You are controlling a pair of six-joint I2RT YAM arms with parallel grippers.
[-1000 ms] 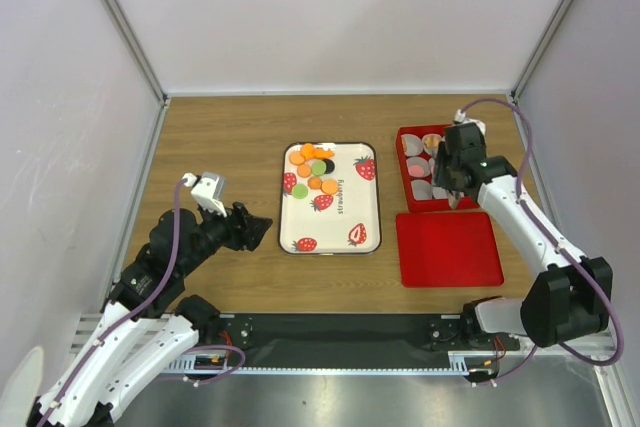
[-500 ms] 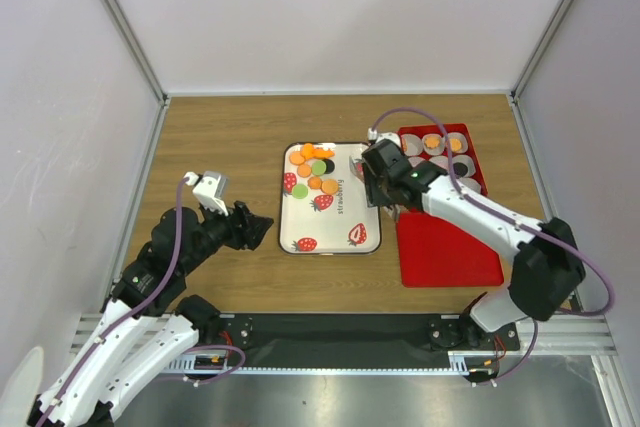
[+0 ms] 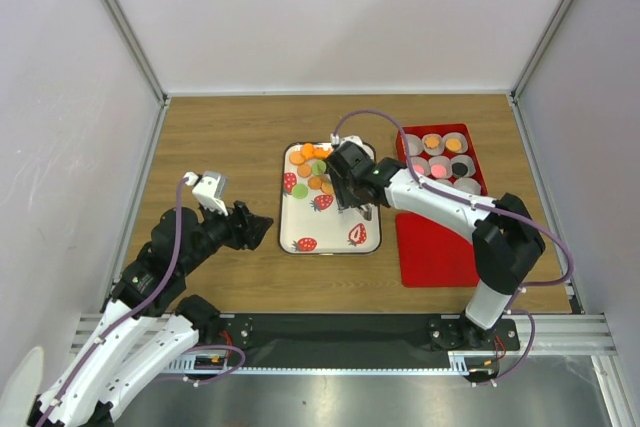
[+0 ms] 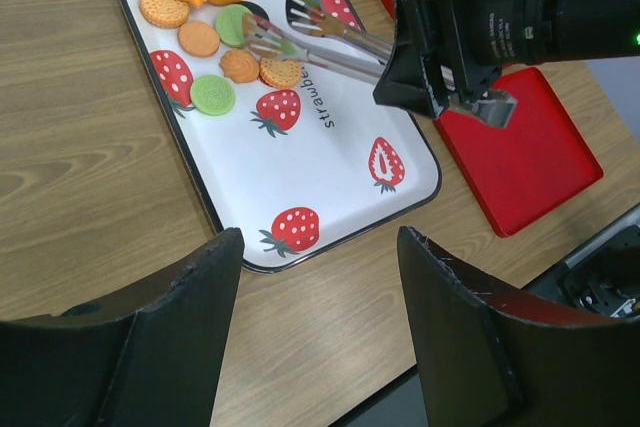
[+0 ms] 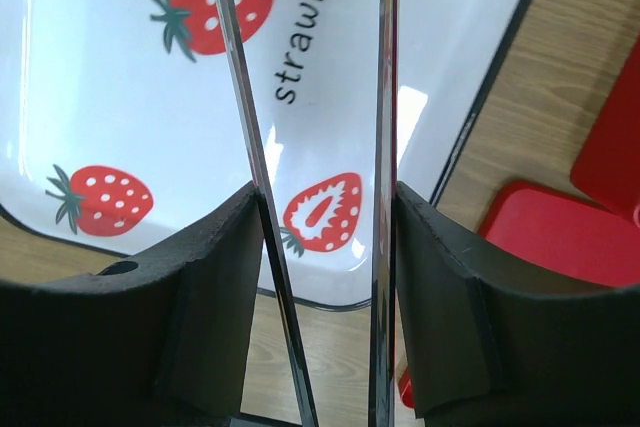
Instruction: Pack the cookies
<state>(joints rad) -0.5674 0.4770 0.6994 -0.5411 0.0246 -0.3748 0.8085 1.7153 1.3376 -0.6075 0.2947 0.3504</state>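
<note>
right gripper (image 3: pixel 350 183): clamped on the handle end of a pair of metal tongs (image 4: pixel 322 39). In the right wrist view the two blades stand apart, with an orange cookie visible between them.
left gripper (image 3: pixel 254 227): fingers spread wide and holding nothing, parked just off the tray's left edge.
cookies (image 4: pixel 214 35): a loose cluster in the far-left part of the strawberry tray (image 3: pixel 335 232). Others already sit in the paper cups (image 3: pixel 456 143) of the red box (image 3: pixel 403 133).
key relation: from the right gripper the cluster lies far and to the left, along the tongs' long axis. The blade tips are over the cluster's near side, by the green and black discs. You cannot tell whether they touch.
nearer arm: the right, by reach of the tongs. The left is well apart from the cluster.
next move (judgement): you need one cookie lined up between the blades before squeezing. The discs lie flat and crowded, so a neighbour may get nudged.
change from earlier: a second ago the right arm was over the red box, half a second ago it was between box and tray, and now it is over the tray. The left arm has not moved.
</note>
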